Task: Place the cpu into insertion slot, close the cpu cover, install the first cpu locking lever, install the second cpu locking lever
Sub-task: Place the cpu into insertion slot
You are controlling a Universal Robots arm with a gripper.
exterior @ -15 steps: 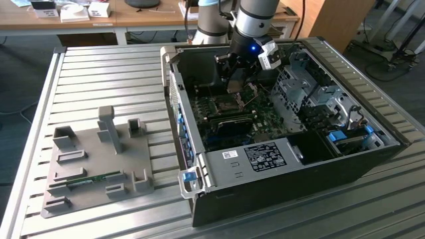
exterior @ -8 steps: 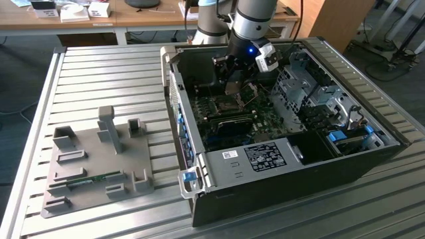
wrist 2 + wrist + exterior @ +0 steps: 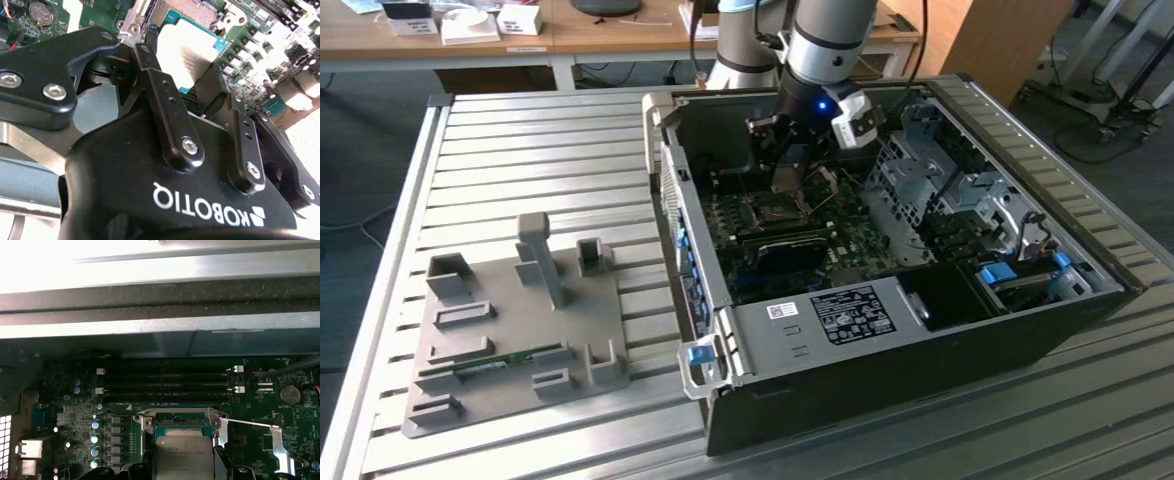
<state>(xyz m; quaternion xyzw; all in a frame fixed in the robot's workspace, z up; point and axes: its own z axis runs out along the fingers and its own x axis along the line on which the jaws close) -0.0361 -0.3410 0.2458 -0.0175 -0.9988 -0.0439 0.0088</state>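
Observation:
My gripper (image 3: 180,65) is shut on the cpu (image 3: 189,50), a flat square chip with a silver-grey top, pinched at two opposite edges by the black fingers (image 3: 157,95). In the first wrist view the cpu (image 3: 181,456) hangs close over the insertion slot (image 3: 179,424), a square socket with a metal rim on the green motherboard (image 3: 65,415). In the exterior view the gripper (image 3: 783,162) is down inside the open computer case, just behind the insertion slot (image 3: 767,212). A thin metal frame that looks like the cpu cover (image 3: 825,188) stands raised beside the slot.
Long black memory slots (image 3: 165,385) run behind the socket, under the case wall (image 3: 160,300). A thin locking lever (image 3: 247,423) sticks out beside the socket. A drive cage (image 3: 941,185) and a labelled grey box (image 3: 847,312) sit inside the case. A grey fixture plate (image 3: 507,320) lies on the slatted table.

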